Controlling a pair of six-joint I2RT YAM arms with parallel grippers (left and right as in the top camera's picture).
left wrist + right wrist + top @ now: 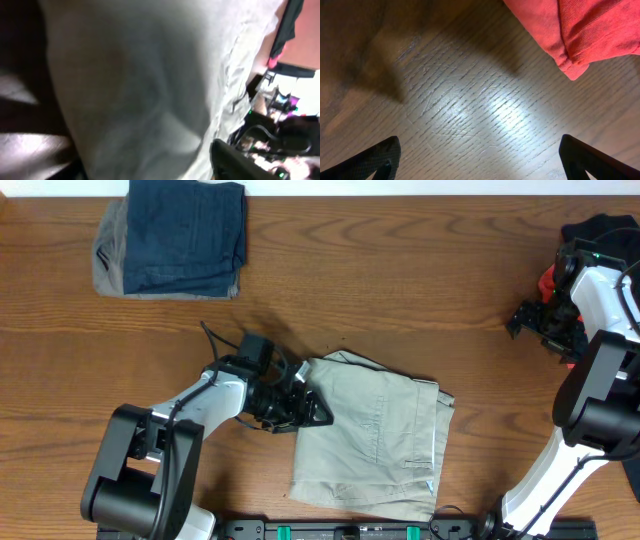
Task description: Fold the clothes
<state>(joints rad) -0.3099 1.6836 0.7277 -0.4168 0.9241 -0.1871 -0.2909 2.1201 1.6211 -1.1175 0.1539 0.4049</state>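
Observation:
The light khaki trousers [375, 440] lie folded on the table at centre front. My left gripper [305, 408] is at their left edge. In the left wrist view the pale, blurred fabric [150, 85] fills the middle of the frame. Two dark fingers show, at the lower left and lower right, so the jaws look open with cloth between them. My right gripper [527, 320] is far to the right, open and empty over bare wood [480, 125].
Folded dark blue jeans [185, 235] lie on a grey garment [108, 255] at the back left. A coral-red garment [580, 30] and a black one [600, 230] lie at the right edge, by the right arm.

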